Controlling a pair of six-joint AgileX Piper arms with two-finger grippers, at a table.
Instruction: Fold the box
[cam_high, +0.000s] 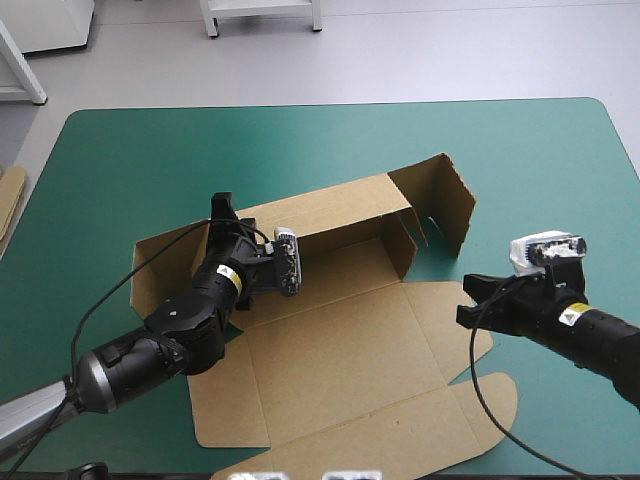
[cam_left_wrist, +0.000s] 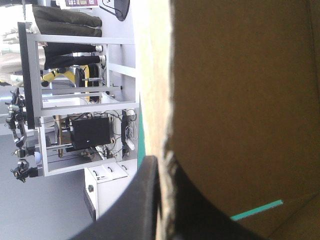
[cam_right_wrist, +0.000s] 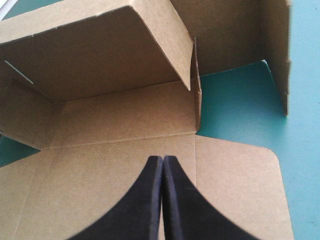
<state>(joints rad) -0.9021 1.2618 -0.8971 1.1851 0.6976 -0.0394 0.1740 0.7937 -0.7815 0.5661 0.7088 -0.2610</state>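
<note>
Left table edge: a strip of spare board shows just beside the teal-green cover. The box lies mid-table as an opened brown sheet. Its far long wall is raised, its left end panel tilts up, and its wide near panel lies flat toward the near edge. My left gripper sits at the left part of that far wall. From my left wrist, my 2 black fingers are all but closed, with the wall's edge pinched between them and brown board filling the right half of the view. A thin sliver of teal-green cover shows past it. Further right, 1 end flap stands upright at the box's far right corner, with bare cover between it and the raised wall. My right gripper is at the box's right side, holding nothing. From that wrist, the fingers are pressed together in 1 pointed arch over the flat panel, just beside the crease of a round-cornered side flap. The tips do not touch the board.
</note>
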